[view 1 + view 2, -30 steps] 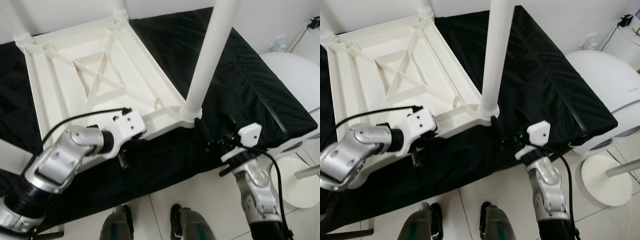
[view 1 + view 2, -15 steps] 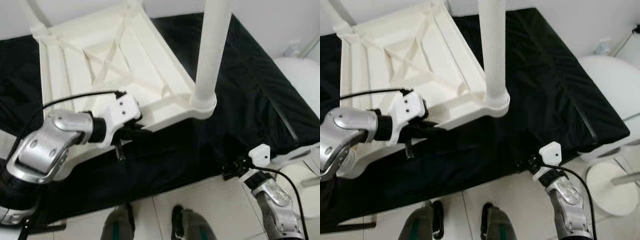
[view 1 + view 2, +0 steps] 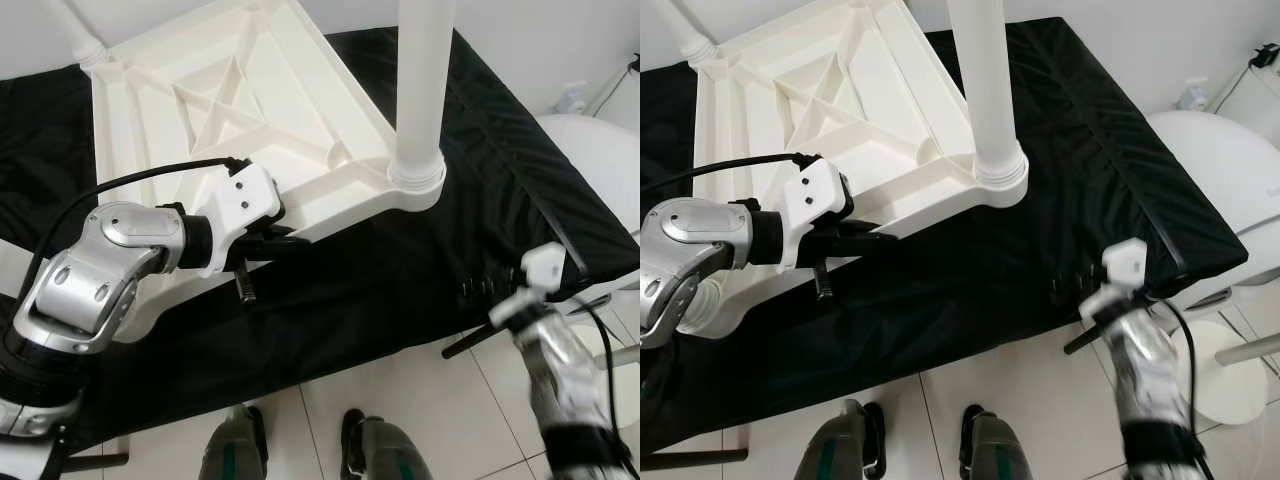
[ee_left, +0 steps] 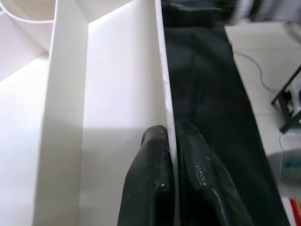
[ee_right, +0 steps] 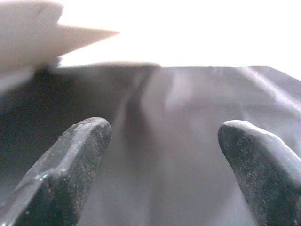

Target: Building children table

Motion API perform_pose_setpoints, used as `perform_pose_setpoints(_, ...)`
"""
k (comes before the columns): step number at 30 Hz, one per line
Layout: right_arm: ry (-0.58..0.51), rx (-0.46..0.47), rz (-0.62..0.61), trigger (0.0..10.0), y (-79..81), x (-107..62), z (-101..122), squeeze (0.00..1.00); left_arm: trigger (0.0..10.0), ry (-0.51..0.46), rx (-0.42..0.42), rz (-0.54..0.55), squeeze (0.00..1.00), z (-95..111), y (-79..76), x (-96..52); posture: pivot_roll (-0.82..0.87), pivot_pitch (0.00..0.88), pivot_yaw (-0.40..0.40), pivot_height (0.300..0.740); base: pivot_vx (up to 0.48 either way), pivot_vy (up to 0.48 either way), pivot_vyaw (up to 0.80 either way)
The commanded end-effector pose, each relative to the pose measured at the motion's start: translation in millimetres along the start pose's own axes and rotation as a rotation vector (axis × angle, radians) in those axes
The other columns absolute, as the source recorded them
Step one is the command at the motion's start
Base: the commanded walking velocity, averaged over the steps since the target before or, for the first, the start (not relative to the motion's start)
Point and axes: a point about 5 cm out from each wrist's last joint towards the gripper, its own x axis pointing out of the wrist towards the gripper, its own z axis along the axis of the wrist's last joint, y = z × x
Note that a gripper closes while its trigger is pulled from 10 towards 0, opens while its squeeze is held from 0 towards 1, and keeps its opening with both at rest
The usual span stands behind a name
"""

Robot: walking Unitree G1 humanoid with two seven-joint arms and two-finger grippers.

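Upside-down children's table (image 3: 230, 120), upper left of frame, on the black-covered worktop (image 3: 500, 180). My left hand (image 4: 170, 136) is clamped tight on its thin rim. My right hand (image 5: 164, 155), lower right, has drawn back from the fitted leg (image 3: 420, 90), fingers spread wide and empty. That leg is probably seated; the near-left corner looks next.

A white plastic children's table (image 3: 250, 120) is seen upside down on a black cloth-covered surface (image 3: 480, 180), its ribbed underside — a frame crossed by diagonal braces — turned upward. A round white leg (image 3: 422, 80) is fitted upright in the near right corner socket; another leg (image 3: 680, 30) is seen at the far left corner. The near rim is pinched by the left gripper (image 4: 170, 141) — its black fingers closed on the thin edge.
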Motion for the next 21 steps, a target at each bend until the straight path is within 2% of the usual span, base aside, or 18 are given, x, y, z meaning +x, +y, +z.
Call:
perform_pose_setpoints(1, -0.041, 0.041, -0.022, 10.0, 0.9, 12.0, 4, 0.0, 10.0, -0.145, 0.148, 0.049, 0.0, 38, -1.9, -8.2, 0.0, 0.131, 0.012, 0.74, 0.0, 0.0, 0.0)
perform_pose_setpoints(2, -0.091, 0.043, -0.025, 10.0, 2.6, 28.9, 12, 0.0, 10.0, -0.16, 0.144, 0.044, 0.0, 40, -4.3, -6.0, -0.01, 0.13, 0.013, 0.74, 0.0, 0.0, 0.0)
perform_pose_setpoints(3, -0.091, 0.043, -0.025, 10.0, 2.6, 28.9, 12, 0.0, 10.0, -0.16, 0.144, 0.044, 0.0, 40, -4.3, -6.0, -0.01, 0.13, 0.013, 0.74, 0.0, 0.0, 0.0)
perform_pose_setpoints(4, -0.122, 0.044, -0.026, 10.0, 4.0, 39.8, 17, 0.0, 10.0, -0.169, 0.142, 0.04, 0.0, 41, -5.7, -4.4, -0.01, 0.13, 0.014, 0.74, 0.0, 0.0, 0.0)
perform_pose_setpoints(5, -0.156, 0.065, -0.031, 10.0, 5.1, 68.2, 23, 0.0, 10.0, -0.207, 0.14, 0.036, 0.0, 46, -7.5, 0.1, 0.0, 0.121, 0.011, 0.74, 0.0, 0.0, 0.0)
perform_pose_setpoints(6, -0.156, 0.065, -0.031, 10.0, 5.1, 68.2, 23, 0.0, 10.0, -0.207, 0.14, 0.036, 0.0, 46, -7.5, 0.1, 0.0, 0.121, 0.011, 0.74, 0.0, 0.0, 0.0)
perform_pose_setpoints(8, -0.181, 0.105, -0.03, 10.0, 9.3, 105.1, 33, 0.0, 10.0, -0.267, 0.136, 0.03, 0.0, 56, -8.9, 6.6, 0.01, 0.111, 0.006, 0.74, 0.0, 0.0, 0.0)
perform_pose_setpoints(9, -0.181, 0.105, -0.03, 10.0, 9.3, 105.1, 33, 0.0, 10.0, -0.267, 0.136, 0.03, 0.0, 56, -8.9, 6.6, 0.01, 0.111, 0.006, 0.74, 0.0, 0.0, 0.0)
perform_pose_setpoints(11, -0.201, 0.151, -0.025, 10.0, 14.3, 135.3, 48, 0.0, 10.0, -0.355, 0.138, 0.042, 0.0, 71, -7.0, 9.7, 0.01, 0.093, -0.001, 0.74, 0.0, 0.0, 0.0)
perform_pose_setpoints(12, -0.201, 0.151, -0.025, 10.0, 14.3, 135.3, 48, 0.0, 10.0, -0.355, 0.138, 0.042, 0.0, 71, -7.0, 9.7, 0.01, 0.093, -0.001, 0.74, 0.0, 0.0, 0.0)
perform_pose_setpoints(13, -0.215, 0.174, -0.012, 10.0, 18.1, 146.8, 57, 0.0, 10.0, -0.396, 0.132, 0.052, 0.0, 78, -5.3, 10.5, 0.01, 0.09, -0.004, 0.74, 0.0, 0.0, 0.0)
perform_pose_setpoints(14, -0.215, 0.174, -0.012, 10.0, 18.1, 146.8, 57, 0.0, 10.0, -0.396, 0.132, 0.052, 0.0, 78, -5.3, 10.5, 0.01, 0.09, -0.004, 0.74, 0.0, 0.0, 0.0)
perform_pose_setpoints(15, -0.228, 0.196, 0.009, 10.0, 22.1, 156.2, 65, 0.0, 10.0, -0.425, 0.131, 0.065, 0.0, 83, -2.8, 11.4, 0.02, 0.078, -0.013, 0.74, 0.0, 0.0, 0.0)
perform_pose_setpoints(18, -0.241, 0.221, 0.032, 10.0, 26.2, 164.7, 74, 0.0, 10.0, -0.442, 0.131, 0.093, 0.0, 87, 2.1, 12.7, 0.02, 0.07, -0.021, 0.74, 0.0, 0.0, 0.0)
perform_pose_setpoints(21, -0.27, 0.237, 0.131, 10.0, 42.4, 187.1, 99, 0.0, 10.0, -0.532, 0.144, 0.16, 0.0, 108, 14.8, 7.0, 0.03, 0.054, -0.036, 0.74, 0.0, 0.0, 0.0)
